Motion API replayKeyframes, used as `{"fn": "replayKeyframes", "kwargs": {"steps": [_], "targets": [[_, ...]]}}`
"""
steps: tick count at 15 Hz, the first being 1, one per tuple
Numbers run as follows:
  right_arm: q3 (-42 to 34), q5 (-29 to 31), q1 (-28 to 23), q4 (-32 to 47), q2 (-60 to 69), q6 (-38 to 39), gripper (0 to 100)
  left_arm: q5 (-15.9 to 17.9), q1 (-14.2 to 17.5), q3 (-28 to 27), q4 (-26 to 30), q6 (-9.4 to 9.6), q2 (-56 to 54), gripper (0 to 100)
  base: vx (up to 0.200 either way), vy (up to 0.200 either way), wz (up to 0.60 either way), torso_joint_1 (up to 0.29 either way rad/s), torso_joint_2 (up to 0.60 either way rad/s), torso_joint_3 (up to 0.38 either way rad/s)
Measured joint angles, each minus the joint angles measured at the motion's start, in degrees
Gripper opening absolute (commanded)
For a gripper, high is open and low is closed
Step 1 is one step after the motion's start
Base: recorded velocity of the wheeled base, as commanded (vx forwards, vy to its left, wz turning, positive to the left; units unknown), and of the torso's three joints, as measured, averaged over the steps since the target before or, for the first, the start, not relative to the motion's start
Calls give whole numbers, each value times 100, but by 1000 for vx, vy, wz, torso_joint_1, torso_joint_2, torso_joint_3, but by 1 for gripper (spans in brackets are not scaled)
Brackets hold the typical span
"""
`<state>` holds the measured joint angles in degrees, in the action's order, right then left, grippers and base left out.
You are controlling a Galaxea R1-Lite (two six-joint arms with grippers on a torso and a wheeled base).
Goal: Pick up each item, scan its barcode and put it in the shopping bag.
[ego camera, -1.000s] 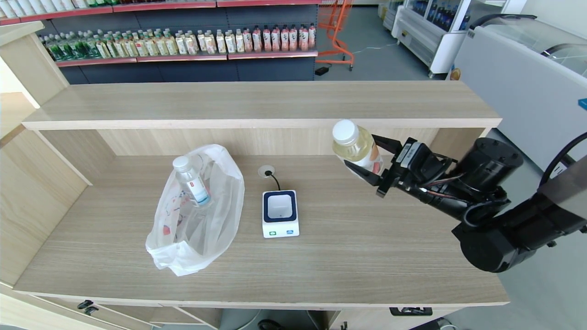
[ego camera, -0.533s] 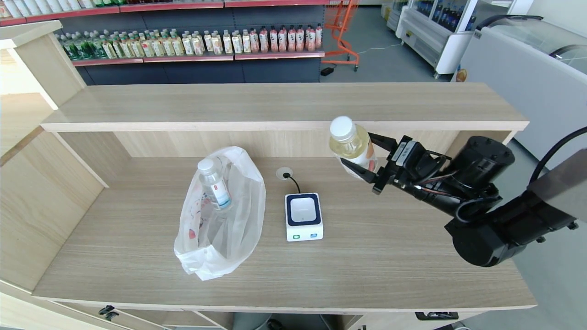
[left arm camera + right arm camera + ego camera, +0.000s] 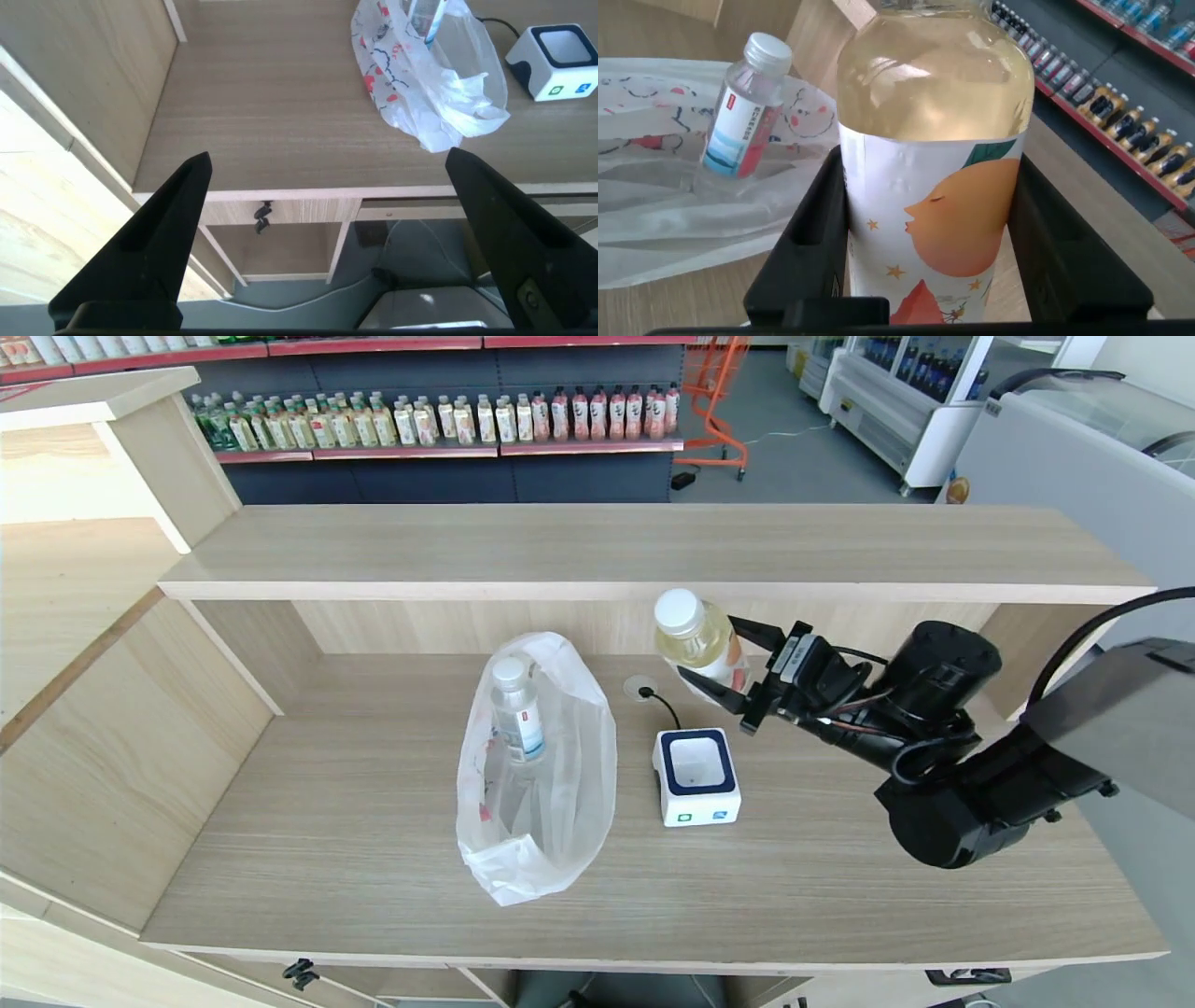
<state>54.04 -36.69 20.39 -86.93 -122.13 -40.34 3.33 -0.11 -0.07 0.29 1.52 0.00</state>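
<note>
A juice bottle (image 3: 695, 639) with a white cap and an orange-and-white label is held in the air, my right gripper (image 3: 709, 651) shut on its body (image 3: 934, 168). It hangs just behind and above the white barcode scanner (image 3: 698, 775). To the scanner's left stands the white shopping bag (image 3: 560, 803) with a clear water bottle (image 3: 516, 714) upright inside. My left gripper (image 3: 327, 243) is open with nothing in it, out past the counter's front edge; the bag (image 3: 439, 84) and scanner (image 3: 556, 61) lie beyond it.
The wooden counter (image 3: 840, 877) has a raised back shelf (image 3: 653, 546) and a side wall (image 3: 121, 709) on the left. A black cable (image 3: 665, 707) runs from the scanner to a hole at the back. Bare counter lies right of the scanner.
The head camera has turned, so the whole scene sits farther right. Relative to the scanner, the right gripper has carried the juice bottle leftward, from its right side to just behind it.
</note>
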Motion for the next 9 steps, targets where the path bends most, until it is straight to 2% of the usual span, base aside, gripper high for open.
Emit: {"fn": "replayKeyframes", "kwargs": {"steps": [9], "targets": [[1,-285,-185,-315,-566,-173,0,4,4,-2,-2,4,0,100,0,0,0,0,0,0]]}}
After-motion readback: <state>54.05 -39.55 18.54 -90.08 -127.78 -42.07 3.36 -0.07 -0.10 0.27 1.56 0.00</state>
